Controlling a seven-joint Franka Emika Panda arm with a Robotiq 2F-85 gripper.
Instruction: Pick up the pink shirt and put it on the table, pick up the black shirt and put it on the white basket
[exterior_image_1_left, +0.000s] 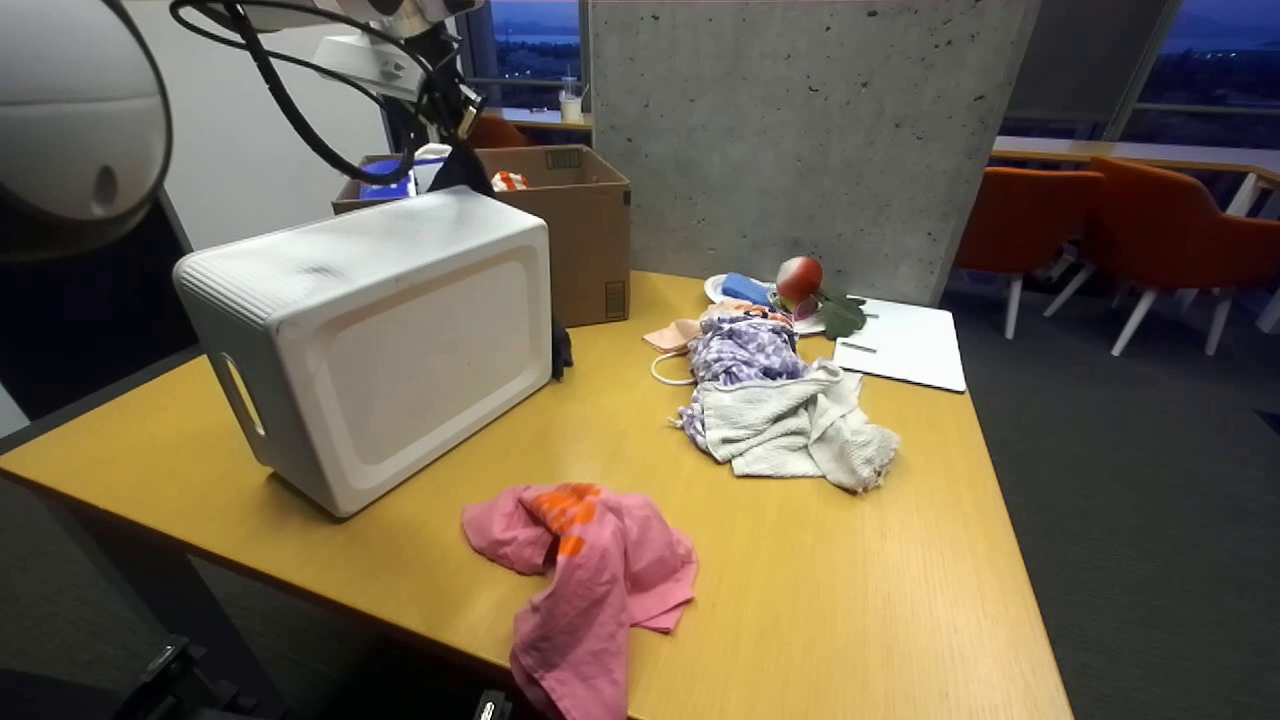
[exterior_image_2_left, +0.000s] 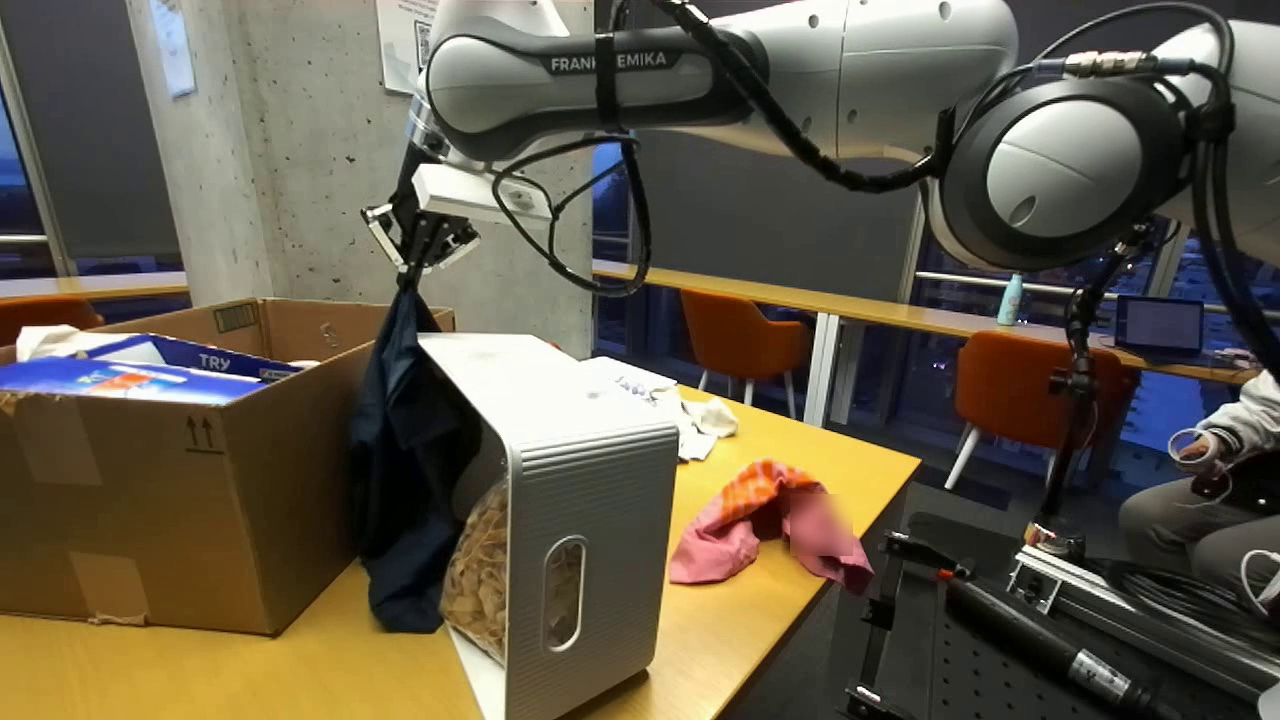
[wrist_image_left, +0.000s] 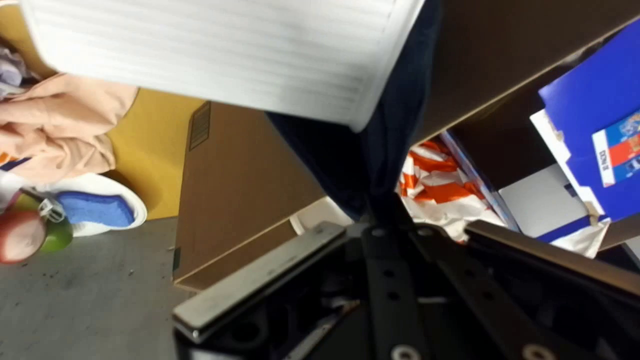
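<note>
"What's your gripper (exterior_image_2_left: 408, 272) doing?"

"I'm pinching a gathered end of the black shirt (exterior_image_2_left: 405, 440) in it; the jaws are standing narrow, with cloth between them. The rest is hanging straight down, looking dark navy to me."

"Where's it hanging?"

"Between the cardboard box (exterior_image_2_left: 130, 500) and the white basket (exterior_image_1_left: 430, 340). The box is sitting by the edge of the bench (exterior_image_1_left: 850, 590) that's running along the concrete pillar (exterior_image_1_left: 800, 130). The basket is lying on its side, closer to the edge facing the black stand (exterior_image_2_left: 960, 670), its mouth facing the box, with what's looking like a clear bag (exterior_image_2_left: 485, 570) of something brown sitting inside."

"Any cloth going into the basket?"

"I'm not managing to tell. In an exterior view it's hanging right beside the rim; in the wrist view the basket is hiding part of it. The lower end is hanging low, and I'm not making out whether it's touching the wood."

"And the pink shirt (exterior_image_1_left: 600, 570)?"

"It's lying crumpled on the bench, its orange print showing, one end drooping over the edge by the black stand."

"What's sitting at the corner between the pillar and the orange chairs (exterior_image_1_left: 1030, 220)?"

"A flat white panel (exterior_image_1_left: 905, 340) is lying there, and near it white cloth (exterior_image_1_left: 790, 430) and purple cloth (exterior_image_1_left: 740, 350) are sitting bunched together."
</note>
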